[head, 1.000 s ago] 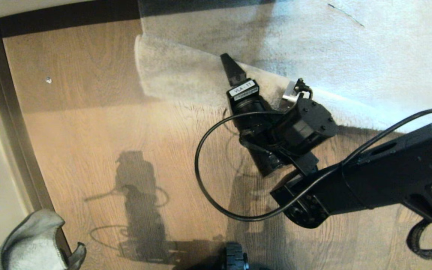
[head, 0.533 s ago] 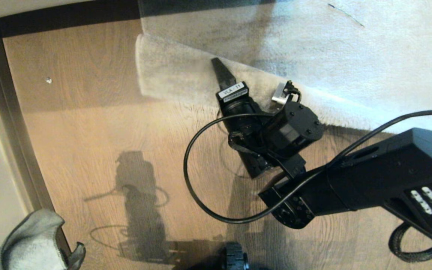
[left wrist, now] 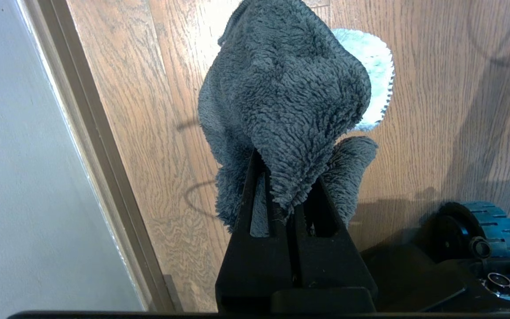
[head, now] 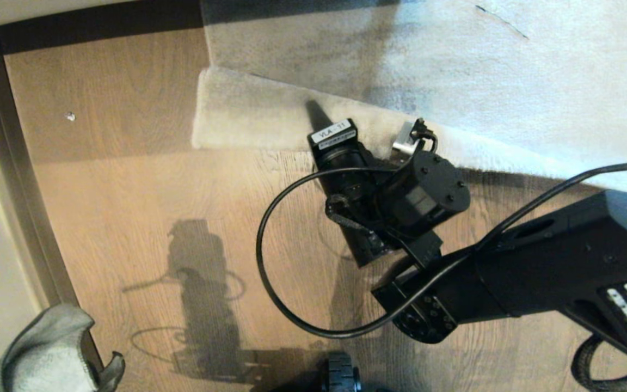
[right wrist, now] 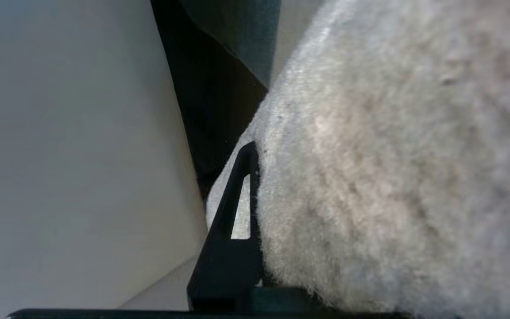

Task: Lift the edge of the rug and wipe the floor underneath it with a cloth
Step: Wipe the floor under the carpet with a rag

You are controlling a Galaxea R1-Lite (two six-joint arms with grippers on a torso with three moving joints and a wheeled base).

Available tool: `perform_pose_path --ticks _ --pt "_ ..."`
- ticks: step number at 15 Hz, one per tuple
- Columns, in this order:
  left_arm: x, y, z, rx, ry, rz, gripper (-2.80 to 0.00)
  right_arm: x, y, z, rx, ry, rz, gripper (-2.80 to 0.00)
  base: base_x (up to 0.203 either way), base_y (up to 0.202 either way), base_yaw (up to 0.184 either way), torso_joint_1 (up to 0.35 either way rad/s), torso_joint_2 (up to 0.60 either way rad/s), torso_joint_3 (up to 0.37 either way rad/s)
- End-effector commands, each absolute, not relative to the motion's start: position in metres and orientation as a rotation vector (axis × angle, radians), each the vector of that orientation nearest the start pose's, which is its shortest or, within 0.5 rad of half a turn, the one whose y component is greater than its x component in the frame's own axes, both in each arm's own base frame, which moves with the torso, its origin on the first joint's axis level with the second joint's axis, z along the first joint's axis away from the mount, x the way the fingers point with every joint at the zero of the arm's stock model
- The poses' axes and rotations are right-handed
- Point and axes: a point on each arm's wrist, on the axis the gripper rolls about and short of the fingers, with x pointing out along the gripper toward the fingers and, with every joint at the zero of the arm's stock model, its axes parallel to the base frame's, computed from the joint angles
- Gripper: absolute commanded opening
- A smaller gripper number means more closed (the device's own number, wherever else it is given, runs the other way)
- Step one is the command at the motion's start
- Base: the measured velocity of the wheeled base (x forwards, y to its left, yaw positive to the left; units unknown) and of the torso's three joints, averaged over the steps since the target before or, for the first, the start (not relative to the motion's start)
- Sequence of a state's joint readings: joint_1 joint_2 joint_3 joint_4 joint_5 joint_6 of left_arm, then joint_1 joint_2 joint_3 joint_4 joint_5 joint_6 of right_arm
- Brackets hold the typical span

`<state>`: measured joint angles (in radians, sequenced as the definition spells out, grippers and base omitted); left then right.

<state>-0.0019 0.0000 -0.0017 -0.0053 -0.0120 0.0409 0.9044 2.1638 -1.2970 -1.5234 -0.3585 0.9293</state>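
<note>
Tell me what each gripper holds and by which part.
Left gripper: the small dark grey terry cloth, pinched at a bunched fold. Right gripper: closed on the pale grey pile rug edge, near its corner.

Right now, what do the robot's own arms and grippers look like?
The right arm is matte black and boxy, with round screwed joint housings and small white markings near its shoulder end. A thin black cable loops loosely from it. The right gripper has tapered black fingers and a white label reading VLA-11, beside a small silver bracket. The left gripper has flat black fingers with slotted cut-outs.
</note>
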Motion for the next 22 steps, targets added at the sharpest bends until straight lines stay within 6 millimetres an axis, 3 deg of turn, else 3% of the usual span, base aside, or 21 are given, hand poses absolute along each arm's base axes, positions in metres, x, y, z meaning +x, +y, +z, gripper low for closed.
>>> perform_pose_path --ticks 1,5,10,12,22 --pt "-0.023 0.0 0.077 0.041 -0.008 -0.014 -2.8 0.26 0.325 0.225 1.263 -0.285 0.745 -2.8 0.0 0.0 0.0 0.0 0.0 0.0" --pt "-0.023 0.0 0.077 0.041 -0.008 -0.014 -2.8 0.245 0.328 0.224 1.177 -0.286 0.741 -2.8 0.0 0.0 0.0 0.0 0.0 0.0" --pt "-0.023 0.0 0.077 0.041 -0.008 -0.014 -2.8 0.238 0.314 0.242 1.208 -0.313 0.754 -2.8 0.0 0.0 0.0 0.0 0.0 0.0" --pt "-0.023 0.0 0.077 0.041 -0.008 -0.015 -2.8 0.235 0.311 0.234 1.24 -0.264 0.75 -2.8 0.0 0.0 0.0 0.0 0.0 0.0" --pt "-0.023 0.0 0.077 0.041 -0.008 -0.014 -2.8 0.196 0.251 0.227 1.689 0.036 0.763 -2.8 0.0 0.0 0.0 0.0 0.0 0.0"
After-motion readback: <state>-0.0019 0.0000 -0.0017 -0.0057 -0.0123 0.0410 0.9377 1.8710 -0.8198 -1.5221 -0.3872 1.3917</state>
